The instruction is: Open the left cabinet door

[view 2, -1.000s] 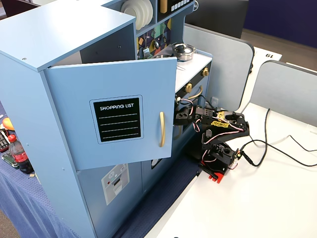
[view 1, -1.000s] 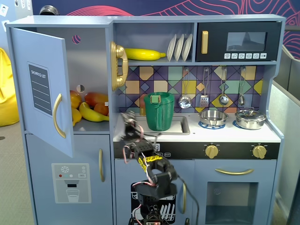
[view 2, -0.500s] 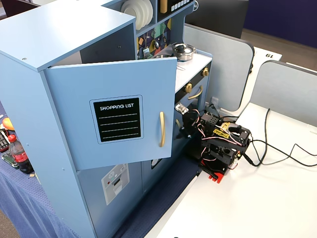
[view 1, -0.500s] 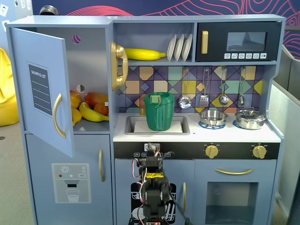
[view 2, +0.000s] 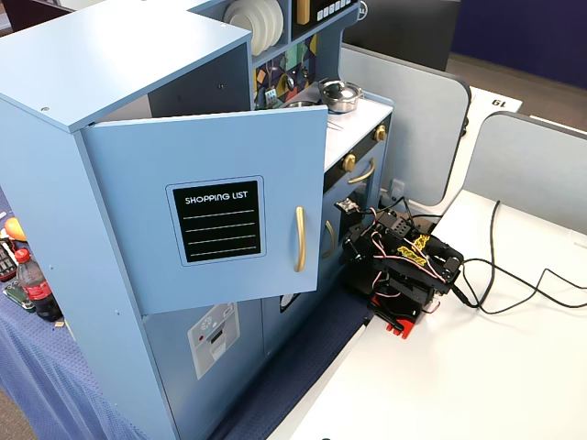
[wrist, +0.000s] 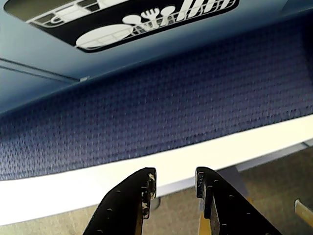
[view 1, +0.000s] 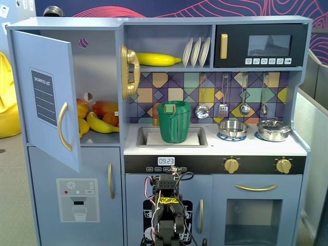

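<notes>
Jaws stand slightly apart with nothing between them; in the wrist view the gripper [wrist: 175, 182] points down past the white table edge [wrist: 73, 193] toward a strip of dark blue mat [wrist: 186, 107] at the foot of the toy kitchen. Arm [view 2: 404, 270] sits folded low on the white table, close against the kitchen's lower front, which reads as a parked rest pose rather than a reach. Directly ahead of it is the small door with the dishware picture [wrist: 132, 19]. Left cabinet door [view 1: 48, 97], the one with the shopping list panel [view 2: 218, 220] and gold handle [view 1: 62, 126], is swung well out from its frame, hinged on its far left side, so the compartment behind shows fruit [view 1: 100, 117] inside. Judged from this, the opening is done. Free edge of the door [view 2: 323, 197] overhangs the space above and to the side of the arm, well apart from it; any upward move should stay clear of that edge. Lower door with the dispenser panel [view 1: 78, 192] is shut. Table to the arm's other side is open apart from cables [view 2: 514, 293].
</notes>
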You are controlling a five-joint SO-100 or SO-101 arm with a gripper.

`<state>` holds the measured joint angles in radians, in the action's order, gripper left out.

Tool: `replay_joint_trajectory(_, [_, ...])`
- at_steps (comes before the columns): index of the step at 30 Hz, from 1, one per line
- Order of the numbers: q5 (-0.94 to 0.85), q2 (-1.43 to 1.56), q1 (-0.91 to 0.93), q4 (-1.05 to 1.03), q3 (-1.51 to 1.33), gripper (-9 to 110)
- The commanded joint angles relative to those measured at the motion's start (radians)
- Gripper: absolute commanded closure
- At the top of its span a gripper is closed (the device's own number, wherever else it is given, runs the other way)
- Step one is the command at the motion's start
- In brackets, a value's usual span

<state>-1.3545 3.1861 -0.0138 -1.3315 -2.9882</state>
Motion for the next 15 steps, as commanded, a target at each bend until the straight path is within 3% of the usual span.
replay_joint_trajectory(1, [-0.041, -0.009, 0.012, -0.184, -0.008, 101])
replay_joint_trajectory(9, [-0.170, -0.008, 0.034, -0.201, -0.008, 97])
replay_joint_trajectory(15, [-0.155, -0.008, 0.034, -0.201, -0.008, 97])
